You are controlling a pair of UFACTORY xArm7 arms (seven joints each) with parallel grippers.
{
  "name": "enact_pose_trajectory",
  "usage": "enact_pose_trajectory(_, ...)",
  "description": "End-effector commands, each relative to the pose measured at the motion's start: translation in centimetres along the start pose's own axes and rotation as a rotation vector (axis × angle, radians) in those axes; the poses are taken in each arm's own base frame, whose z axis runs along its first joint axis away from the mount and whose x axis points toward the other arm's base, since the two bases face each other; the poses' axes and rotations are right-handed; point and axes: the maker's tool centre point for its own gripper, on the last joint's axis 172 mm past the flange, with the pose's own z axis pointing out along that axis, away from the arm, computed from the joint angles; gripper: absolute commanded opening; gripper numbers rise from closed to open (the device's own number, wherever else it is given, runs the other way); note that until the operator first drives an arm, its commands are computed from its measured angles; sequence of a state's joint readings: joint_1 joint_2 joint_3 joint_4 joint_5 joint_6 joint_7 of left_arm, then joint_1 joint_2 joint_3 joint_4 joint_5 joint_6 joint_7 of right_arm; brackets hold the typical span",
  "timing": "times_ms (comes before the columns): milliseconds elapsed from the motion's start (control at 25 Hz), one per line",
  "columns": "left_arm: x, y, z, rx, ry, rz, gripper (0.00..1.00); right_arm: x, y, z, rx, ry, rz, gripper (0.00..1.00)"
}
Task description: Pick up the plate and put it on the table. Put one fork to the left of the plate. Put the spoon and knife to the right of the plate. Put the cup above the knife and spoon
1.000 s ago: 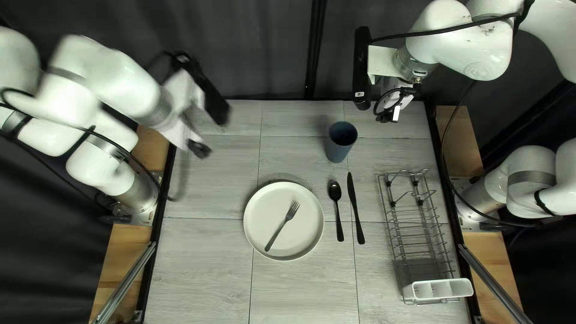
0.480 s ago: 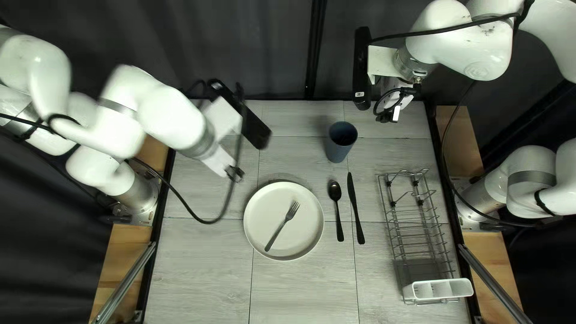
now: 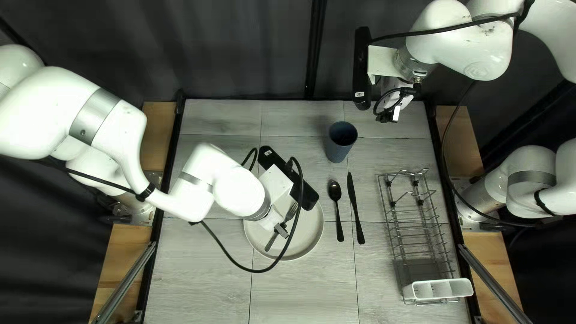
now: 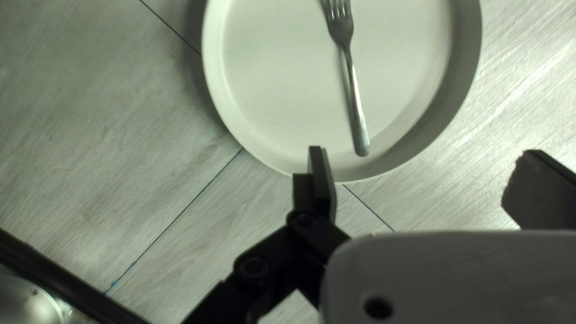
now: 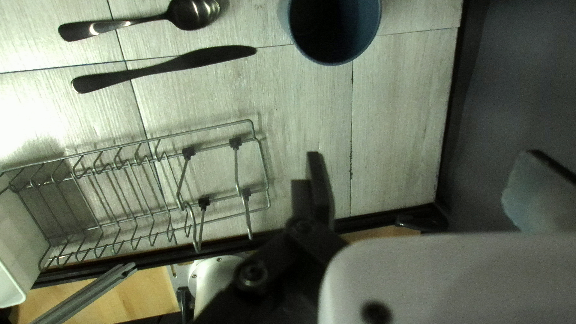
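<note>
Left gripper point(image 3: 281, 230) observed near the rim of the plate point(image 4: 282, 90), fingers spread wide, the fork point(image 4: 356, 96) lying upon said plate; right gripper point(image 3: 387, 115), fingers likewise wide apart, hangs beyond the knife point(image 3: 355, 210).

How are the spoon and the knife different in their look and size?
The spoon ends in a rounded bowl, the knife in a narrow blade. The spoon is also shorter than the knife. Both are dark and lie with their handles pointing nearly the same way.
</note>
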State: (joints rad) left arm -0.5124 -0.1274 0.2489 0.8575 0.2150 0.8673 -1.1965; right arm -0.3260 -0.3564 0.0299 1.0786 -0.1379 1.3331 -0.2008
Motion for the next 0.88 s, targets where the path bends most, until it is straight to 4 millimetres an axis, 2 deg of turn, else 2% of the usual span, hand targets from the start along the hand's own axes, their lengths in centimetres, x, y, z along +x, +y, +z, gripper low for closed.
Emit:
enact_pose_trajectory(40,-0.1,1.8,3.2,-0.023,-0.019,0.006,1.0,0.0,0.0,0.0,0.0,0.0,0.0,1.0)
enact_pose_trajectory(120,-0.2,2.5,5.5,-0.041,-0.023,0.006,1.0,0.0,0.0,0.0,0.0,0.0,0.0,1.0)
enact_pose_trajectory(360,-0.8,3.2,8.2,-0.047,-0.026,0.033,1.0,0.0,0.0,0.0,0.0,0.0,0.0,1.0)
enact_pose_trajectory(520,-0.3,3.0,11.1,-0.044,-0.07,0.062,1.0,0.0,0.0,0.0,0.0,0.0,0.0,1.0)
enact_pose_trajectory(640,0.0,2.6,12.0,-0.038,-0.092,0.075,1.0,0.0,0.0,0.0,0.0,0.0,0.0,1.0)
enact_pose_trajectory(880,-0.9,2.2,14.8,-0.009,-0.112,0.068,1.0,0.0,0.0,0.0,0.0,0.0,0.0,1.0)
